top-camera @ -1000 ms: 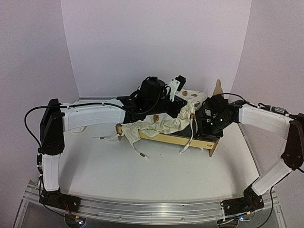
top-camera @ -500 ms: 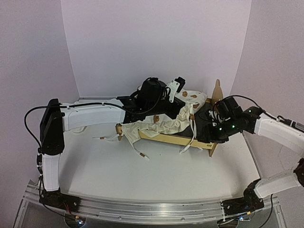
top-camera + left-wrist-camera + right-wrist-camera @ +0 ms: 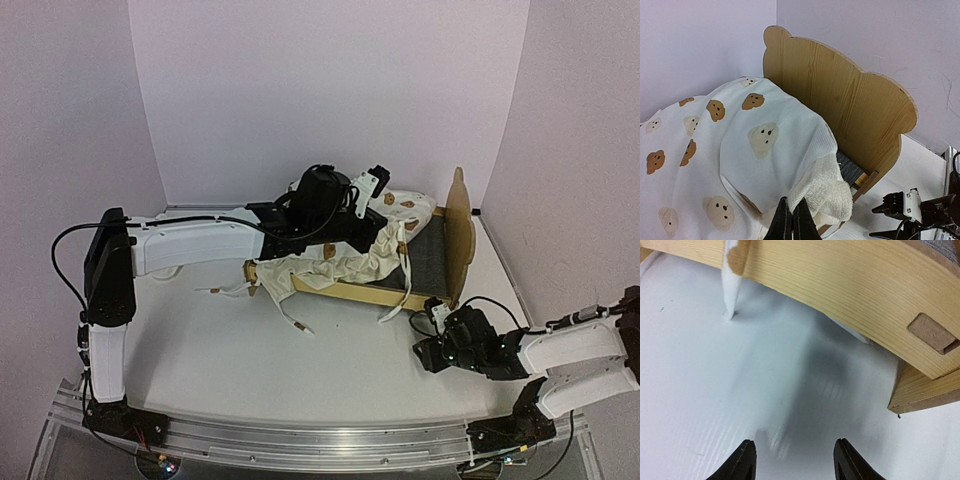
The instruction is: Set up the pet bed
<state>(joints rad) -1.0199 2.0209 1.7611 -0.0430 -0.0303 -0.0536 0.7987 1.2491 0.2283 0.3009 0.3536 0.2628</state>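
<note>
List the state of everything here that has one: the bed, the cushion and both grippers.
pet bed, upright on the table, headboard standing, grey base partly bare
cushion, bunched across the bed, not flat, ties dangling to the table
left gripper, shut on the cushion's edge
right gripper, open, empty, low over the table by the bed

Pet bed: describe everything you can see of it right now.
The pet bed is a small light plywood frame resting flat on the white table. Its bear-eared headboard stands upright at the right end in the top view. The low side rails join by slotted tabs. The dark grey felt base shows only near the headboard. A cream bear-print cushion drapes over the rest, its ties trailing over the near rail. The left hand pinches that cushion.
</note>
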